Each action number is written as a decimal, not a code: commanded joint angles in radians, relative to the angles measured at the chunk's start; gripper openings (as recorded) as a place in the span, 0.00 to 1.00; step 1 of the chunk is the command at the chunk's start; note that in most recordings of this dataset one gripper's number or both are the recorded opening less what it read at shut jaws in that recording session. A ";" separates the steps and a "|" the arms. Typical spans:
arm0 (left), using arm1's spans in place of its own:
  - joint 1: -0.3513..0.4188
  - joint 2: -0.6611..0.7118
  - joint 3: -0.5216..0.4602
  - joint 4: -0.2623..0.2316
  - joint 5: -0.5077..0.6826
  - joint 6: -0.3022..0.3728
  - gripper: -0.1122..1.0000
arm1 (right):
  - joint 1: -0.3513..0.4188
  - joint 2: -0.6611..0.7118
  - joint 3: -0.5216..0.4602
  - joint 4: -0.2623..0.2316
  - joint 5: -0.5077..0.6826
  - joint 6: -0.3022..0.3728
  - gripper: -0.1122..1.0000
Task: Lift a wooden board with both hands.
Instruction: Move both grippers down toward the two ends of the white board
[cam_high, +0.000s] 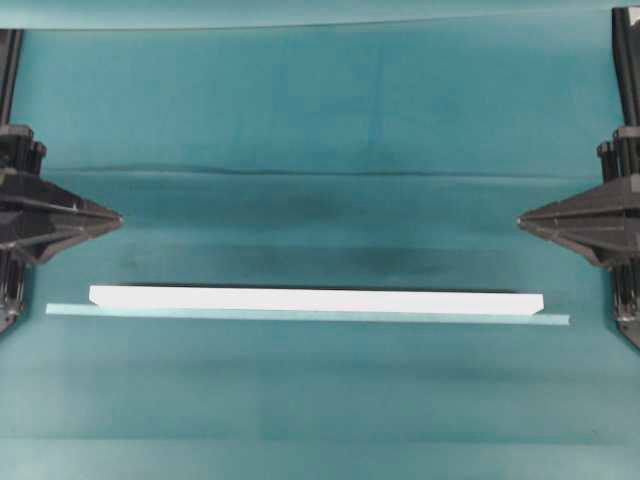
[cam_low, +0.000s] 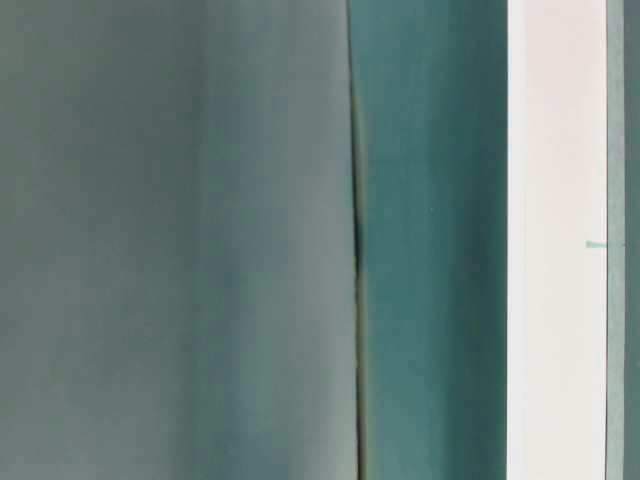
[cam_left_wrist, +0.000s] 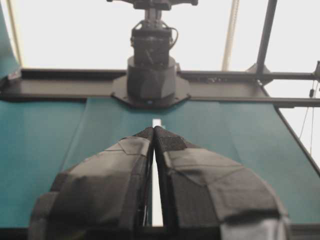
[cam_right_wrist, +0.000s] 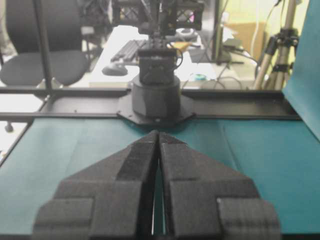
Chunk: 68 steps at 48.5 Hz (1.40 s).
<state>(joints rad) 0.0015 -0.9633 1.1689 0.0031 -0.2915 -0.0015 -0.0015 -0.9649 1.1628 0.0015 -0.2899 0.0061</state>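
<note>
White wooden board (cam_high: 316, 299) lies between table edges.

Overhead looking down, wrist views facing opposite bases, table-level perhaps close-up

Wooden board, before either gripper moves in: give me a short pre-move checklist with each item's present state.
1. Wooden board lies flat on the teal cloth, full length in view: ok.
2. Left gripper clear of the board: ok.
3. Right gripper clear of the board: ok.
4. Both grippers open enough to take the board: not ok, both shut.
5. Tape strip apart from the board's near edge: not ok, right against it.
6. Board ends unobstructed for a grasp: ok.
</note>
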 joint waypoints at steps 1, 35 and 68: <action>-0.015 0.044 -0.052 0.003 0.034 -0.048 0.23 | -0.006 0.014 -0.023 0.025 -0.003 0.012 0.19; -0.021 0.170 -0.331 0.014 0.531 -0.083 0.09 | -0.037 0.152 -0.229 0.124 0.540 0.172 0.10; -0.026 0.526 -0.565 0.014 1.068 -0.155 0.09 | -0.038 0.534 -0.509 0.121 1.043 0.209 0.10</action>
<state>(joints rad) -0.0199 -0.4633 0.6535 0.0153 0.7302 -0.1595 -0.0383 -0.4755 0.6964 0.1227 0.7164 0.2132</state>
